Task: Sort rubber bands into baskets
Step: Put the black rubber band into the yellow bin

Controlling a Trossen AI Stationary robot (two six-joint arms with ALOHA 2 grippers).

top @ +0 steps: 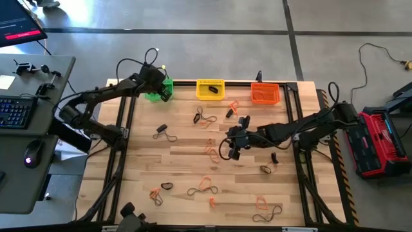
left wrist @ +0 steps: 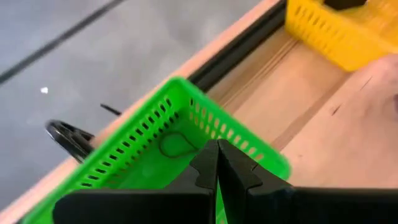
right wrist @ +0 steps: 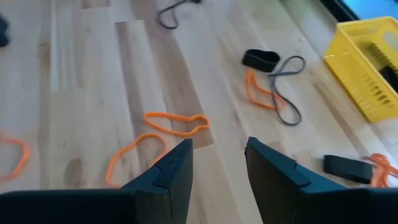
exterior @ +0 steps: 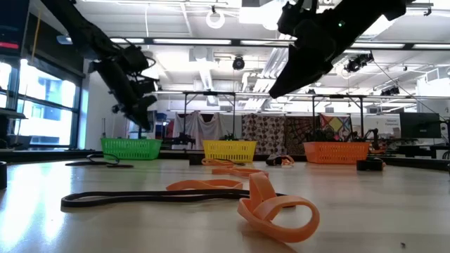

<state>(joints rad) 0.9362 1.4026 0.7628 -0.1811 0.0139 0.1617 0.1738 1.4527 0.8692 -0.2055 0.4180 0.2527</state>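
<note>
Three baskets stand along the table's far edge: green, yellow and orange. Orange and dark rubber bands lie scattered over the wooden table. My left gripper hangs shut above the green basket with nothing between its fingers. A thin dark band lies on that basket's floor. My right gripper stands open above the table's middle, over two orange bands, clear of them.
More bands lie near the front edge and at the right. A dark piece lies in the yellow basket. Black rails run along the table's sides. A desk with a keyboard stands off the left.
</note>
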